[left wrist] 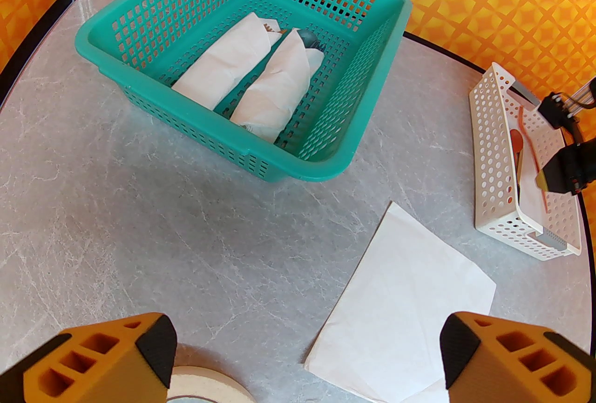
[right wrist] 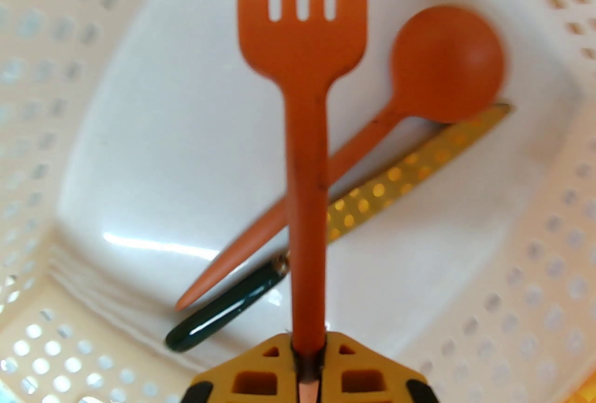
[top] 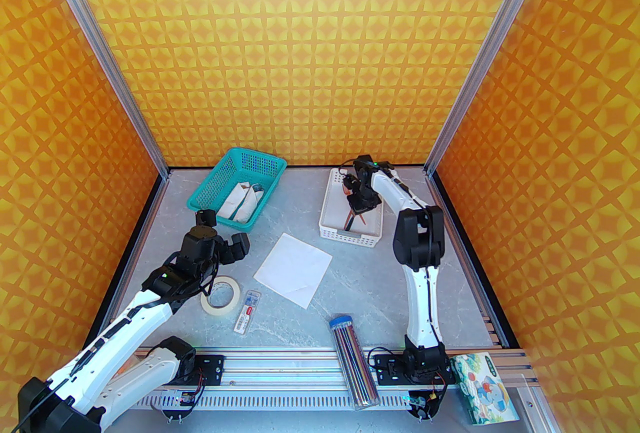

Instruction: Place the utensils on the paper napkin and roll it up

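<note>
Right gripper [right wrist: 307, 368]: clamped on fork [right wrist: 302, 57] handle's end; thin hold, so it may pivot or slip.
Spoon [right wrist: 447, 61], knife [right wrist: 400, 177]: crossed under fork in white tray [right wrist: 535, 289]; lifting could snag them.
Left gripper [left wrist: 307, 345]: jaws wide apart, empty.
Paper napkin [left wrist: 400, 298]: flat, bare, apart from tray; light, may shift.
Tape roll [top: 220, 295]: near napkin; could obstruct rolling.

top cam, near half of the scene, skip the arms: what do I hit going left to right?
tape roll → small pack → paper napkin → tube of pencils → tissue pack
</note>
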You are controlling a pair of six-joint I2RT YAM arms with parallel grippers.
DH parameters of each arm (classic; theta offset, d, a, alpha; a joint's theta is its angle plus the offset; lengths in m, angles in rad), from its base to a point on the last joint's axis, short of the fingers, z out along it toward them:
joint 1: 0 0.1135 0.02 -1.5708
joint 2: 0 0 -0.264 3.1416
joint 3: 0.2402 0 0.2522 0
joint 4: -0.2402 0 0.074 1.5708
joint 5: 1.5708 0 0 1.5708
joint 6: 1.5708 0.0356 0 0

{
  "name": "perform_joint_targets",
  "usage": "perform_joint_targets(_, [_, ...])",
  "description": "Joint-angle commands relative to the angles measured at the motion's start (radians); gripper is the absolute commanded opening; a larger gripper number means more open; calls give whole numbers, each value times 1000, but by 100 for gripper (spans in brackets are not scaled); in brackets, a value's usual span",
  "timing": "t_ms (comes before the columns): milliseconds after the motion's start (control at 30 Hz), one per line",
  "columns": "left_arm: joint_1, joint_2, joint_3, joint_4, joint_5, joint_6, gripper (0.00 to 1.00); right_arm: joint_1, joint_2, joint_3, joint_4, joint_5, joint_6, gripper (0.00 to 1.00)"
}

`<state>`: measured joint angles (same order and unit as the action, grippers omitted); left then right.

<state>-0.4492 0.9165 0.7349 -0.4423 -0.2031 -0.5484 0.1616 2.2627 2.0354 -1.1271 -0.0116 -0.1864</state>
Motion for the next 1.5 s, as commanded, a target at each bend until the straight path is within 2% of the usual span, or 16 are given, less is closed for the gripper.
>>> perform_joint_targets(0, [10,-25,22,-19,-16,-2,99,4,-90,-32,34,-34,73,8])
perform_joint_targets(400, [17,-57,6,-11,-16,-4,99,26,-418,-315,122,-152,268,8])
perform_joint_targets(600, [23,-71,-3,8,-17,12,99,67,-595,-493,179,-238,363,8])
perform_joint_targets(767, [38,-92,-3,-1,-17,55,99,125,-684,-560,181,-292,430,8])
perform_joint_targets(967, [59,-133,-10,2,-22,82,99,234,-742,-649,240,-312,545,8])
perform_joint_targets(1100, [67,-154,-17,0,-23,82,99,325,-741,-685,271,-275,617,8])
perform_joint_targets(1267, [72,-172,-29,-2,-24,86,99,446,-704,-706,313,-206,690,8])
perform_joint_targets(1467, [81,-195,-44,-16,-27,102,99,558,-609,-707,382,-183,768,8])
